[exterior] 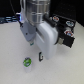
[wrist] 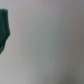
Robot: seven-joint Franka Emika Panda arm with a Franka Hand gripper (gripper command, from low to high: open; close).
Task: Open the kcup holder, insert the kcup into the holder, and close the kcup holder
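The kcup (exterior: 27,62) lies nearest the camera, a small green-and-blue pod on the pale counter (exterior: 10,50), toward the exterior view's left. Above and just to its right hangs the arm (exterior: 42,27), its white wrist sloping down to the pincer (exterior: 39,57), whose dark tips sit close beside the pod without touching it, as far as the blur allows. Whether the pincer is open or closed I cannot tell; it grips nothing that shows.

The holder (exterior: 66,31) stands behind the arm at the exterior view's right, well apart from the pod and partly hidden, so I cannot tell how its top stands.

The wrist view gives only bare counter and a dark edge (wrist: 4,30) at one side, perhaps a fingertip.

My judgement: the step in hand is the reach for the pod. To do it well, centre the tips over it, spread them wide enough to straddle the rim, descend straight, and close gently so the light pod is not nudged away or tipped.
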